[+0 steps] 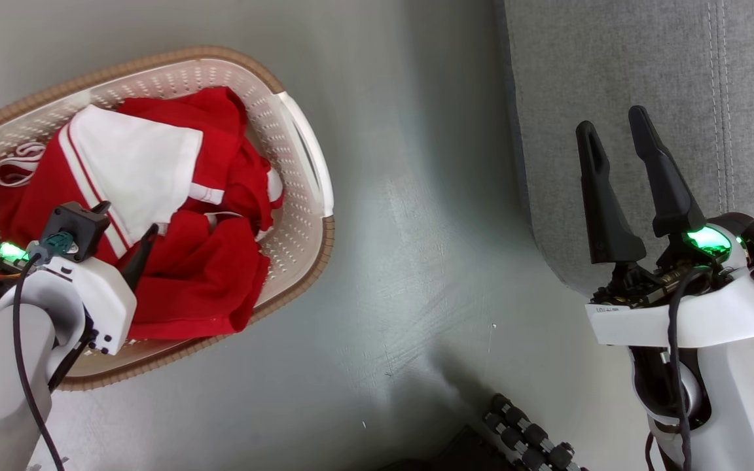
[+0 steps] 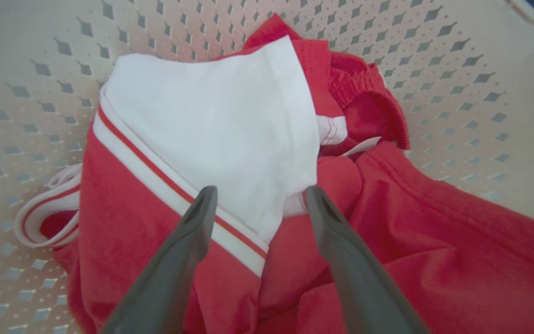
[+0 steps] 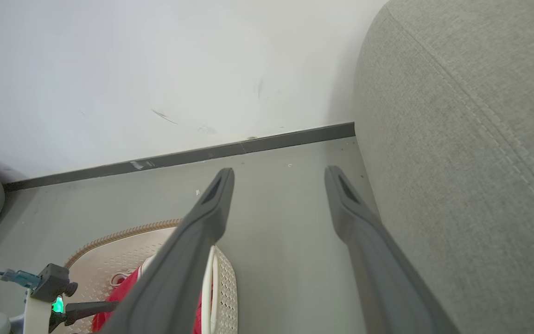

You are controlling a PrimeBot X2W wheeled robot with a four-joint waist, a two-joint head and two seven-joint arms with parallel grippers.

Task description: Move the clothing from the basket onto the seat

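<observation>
At the far left, the left end effector (image 2: 261, 192) hangs inside the cream-white perforated plastic laundry basket with a brown woven-look rim (image 1: 174, 55). Its two dark fingers are spread wide and grip nothing. Just ahead of its fingertips lies the heap of bright red fabric garments with white stripe trim (image 1: 213, 281). The plain white cloth piece (image 1: 141, 163) rests on top of that heap, its lower corner falling between the spread fingers. The wide stance reads as preparation: the fingers straddle a fold where white and red overlap, so closing there would likely catch the top layers. Whether the tips touch the fabric I cannot tell. All the clothing sits in the basket, so the transfer looks not yet begun.

To the right of that end effector, beyond the basket's pale handle, stretches bare grey floor (image 1: 416, 229).

Further right, the right end effector (image 1: 612, 121) is likewise wide open and empty. The large light grey fabric-upholstered sofa seat (image 1: 586, 52) lies just beside and beyond its fingers. It seems parked near the destination, out of the left arm's way, perhaps ready to help receive a garment.
</observation>
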